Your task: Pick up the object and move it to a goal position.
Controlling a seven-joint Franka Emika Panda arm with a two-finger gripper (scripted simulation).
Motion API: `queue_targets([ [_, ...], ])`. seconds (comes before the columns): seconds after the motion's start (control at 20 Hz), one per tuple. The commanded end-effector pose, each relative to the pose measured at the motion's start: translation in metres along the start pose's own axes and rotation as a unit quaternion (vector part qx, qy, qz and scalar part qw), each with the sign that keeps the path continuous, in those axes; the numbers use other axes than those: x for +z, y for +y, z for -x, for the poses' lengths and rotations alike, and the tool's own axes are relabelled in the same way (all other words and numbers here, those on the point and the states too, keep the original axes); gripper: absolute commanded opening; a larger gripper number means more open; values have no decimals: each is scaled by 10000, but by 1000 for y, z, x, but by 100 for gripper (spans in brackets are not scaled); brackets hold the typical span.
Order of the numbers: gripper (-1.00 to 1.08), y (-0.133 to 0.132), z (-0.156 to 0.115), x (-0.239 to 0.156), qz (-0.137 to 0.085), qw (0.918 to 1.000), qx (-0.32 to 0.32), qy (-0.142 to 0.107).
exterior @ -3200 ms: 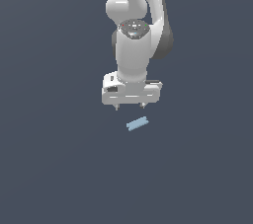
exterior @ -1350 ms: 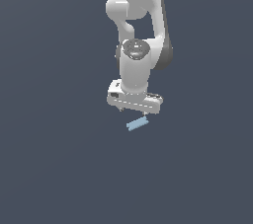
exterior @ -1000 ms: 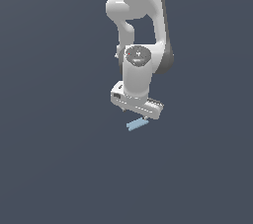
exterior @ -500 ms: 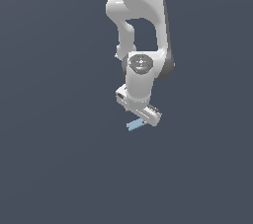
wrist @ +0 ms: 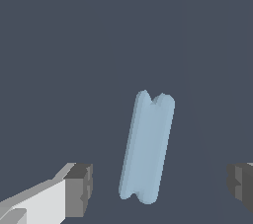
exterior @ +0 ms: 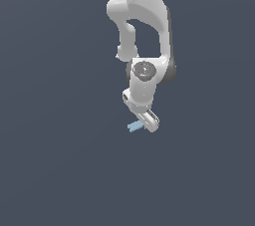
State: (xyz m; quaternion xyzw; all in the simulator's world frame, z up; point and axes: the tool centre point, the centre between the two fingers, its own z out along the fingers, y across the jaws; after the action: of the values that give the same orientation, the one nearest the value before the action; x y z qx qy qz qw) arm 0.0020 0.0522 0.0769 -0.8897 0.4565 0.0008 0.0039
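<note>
The object (exterior: 134, 126) is a small light-blue flat bar lying on the dark grey floor, partly covered by the white hand in the exterior view. In the wrist view the object (wrist: 147, 148) lies lengthwise between the two dark fingertips (wrist: 79, 189), with a gap on each side. My gripper (wrist: 160, 186) is open and hangs just above the bar, touching nothing. In the exterior view the gripper (exterior: 143, 123) is low over the bar, its hand turned edge-on.
The white arm (exterior: 143, 26) rises from the gripper toward the top of the exterior view. Only plain dark grey floor (exterior: 60, 160) surrounds the bar.
The arm has come down toward the bar and the hand has rotated about its vertical axis, from broadside to nearly edge-on. The bar has not moved.
</note>
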Motion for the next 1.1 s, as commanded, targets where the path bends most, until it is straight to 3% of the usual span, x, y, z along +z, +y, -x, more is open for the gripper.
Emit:
queue_targets([
  [0.0, 100, 0, 2, 5, 8, 9996, 277, 7],
  [0.45, 100, 1, 6, 16, 27, 9964, 853, 24],
  [1.05, 100, 1, 6, 30, 30, 9958, 920, 26],
])
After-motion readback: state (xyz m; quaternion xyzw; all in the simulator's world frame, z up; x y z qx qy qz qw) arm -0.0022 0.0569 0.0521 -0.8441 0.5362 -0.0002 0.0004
